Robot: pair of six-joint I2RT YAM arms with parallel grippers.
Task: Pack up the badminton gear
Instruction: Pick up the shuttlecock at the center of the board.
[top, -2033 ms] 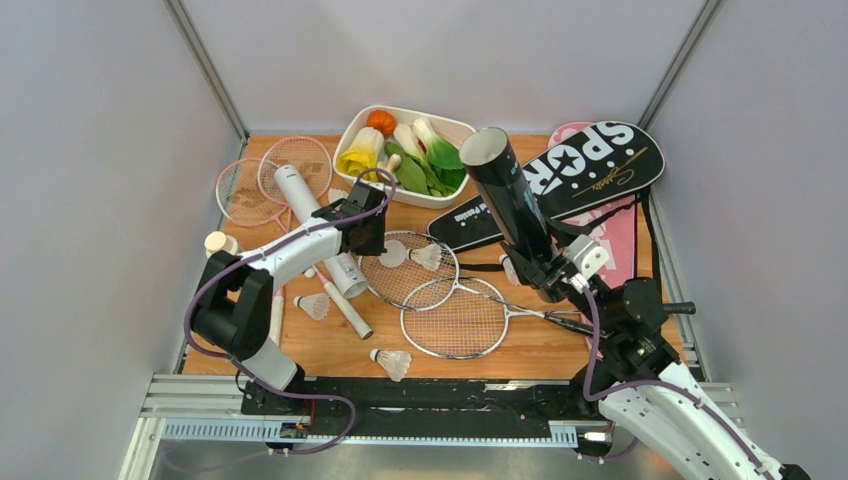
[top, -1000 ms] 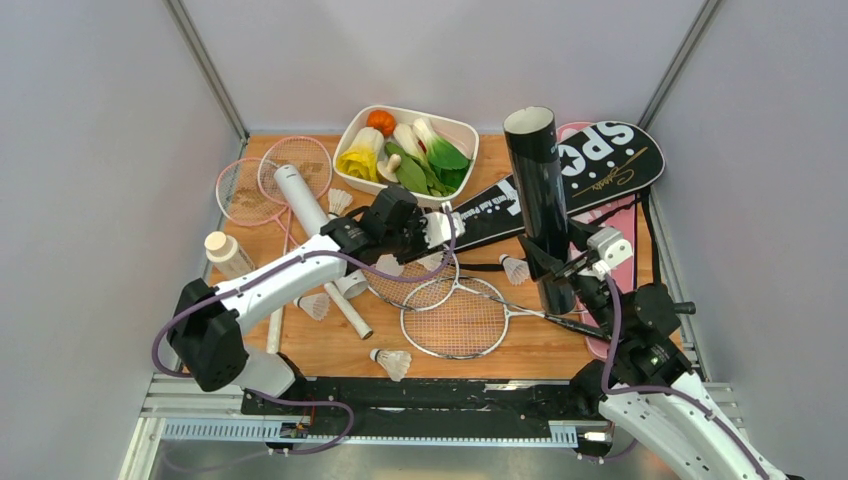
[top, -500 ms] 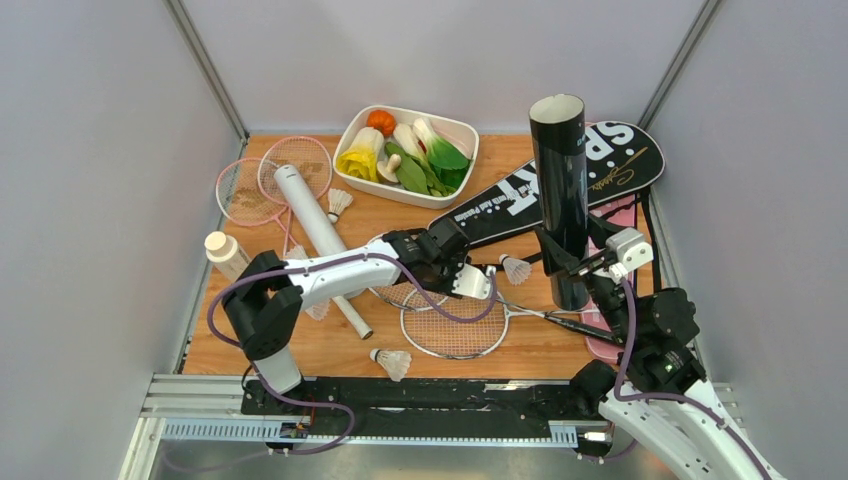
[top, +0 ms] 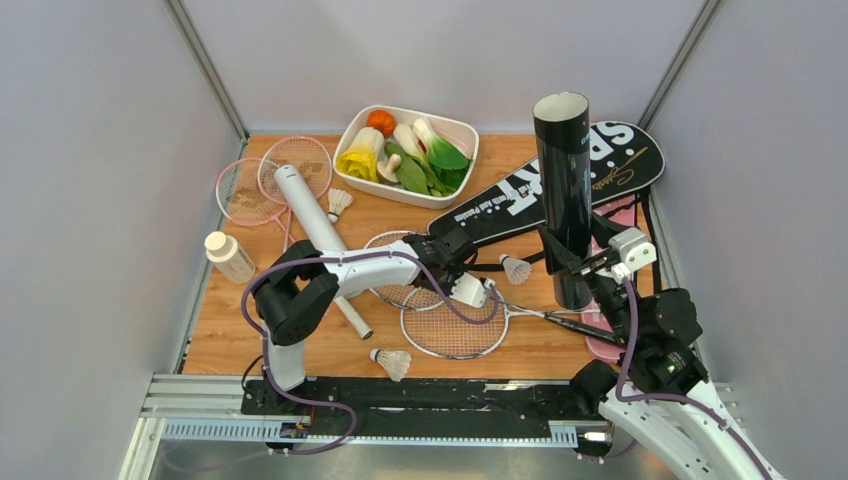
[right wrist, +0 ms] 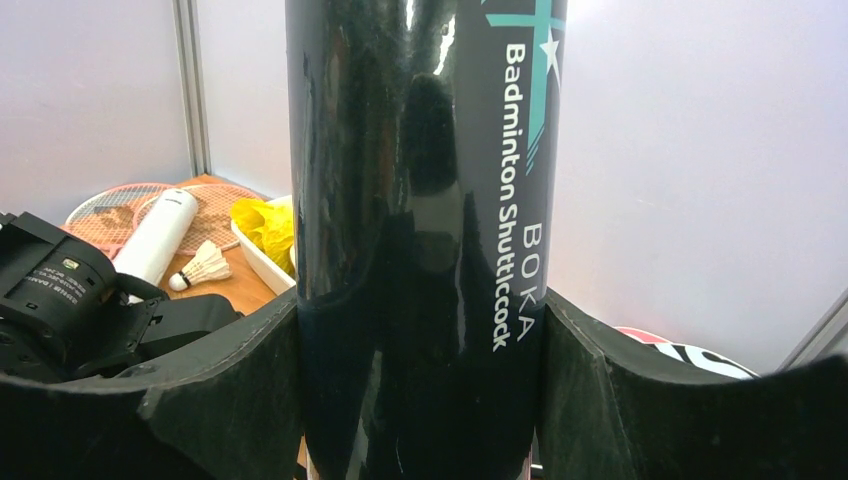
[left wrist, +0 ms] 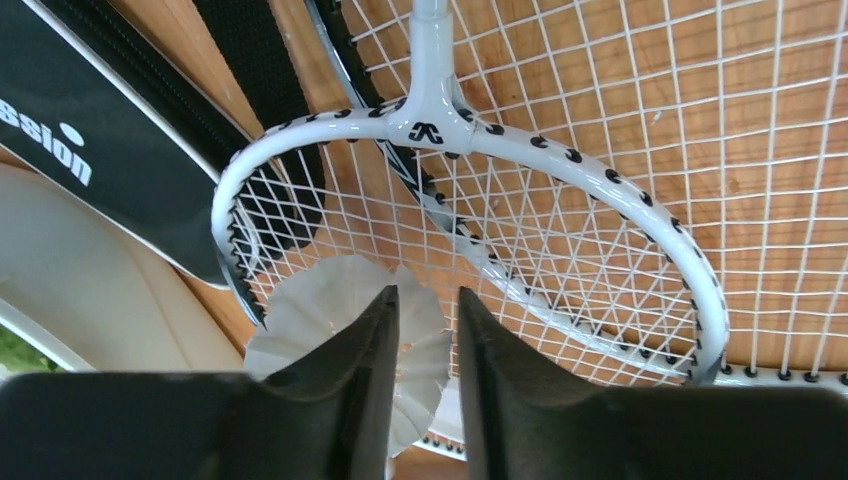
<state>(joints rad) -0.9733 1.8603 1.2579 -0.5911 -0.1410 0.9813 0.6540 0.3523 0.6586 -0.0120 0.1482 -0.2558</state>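
My right gripper is shut on the black tube and holds it upright, open end up, over the table's right side. My left gripper reaches over two overlapping silver racquets. It is open narrowly, with the feather skirt of a white shuttlecock between its fingers. More shuttlecocks lie at the centre right, near the front and by the white tube. The white tube lies on the left near the pink racquets.
The black "SPORT" cover lies at the back right, partly over the pink cover. A white tray of toy vegetables stands at the back centre. A small white bottle stands by the left edge. Grey walls close in three sides.
My left arm swung right over the silver racquets, came down onto a shuttlecock, and its jaws are closing. My right arm brought the black tube upright and has held still for the last half second.
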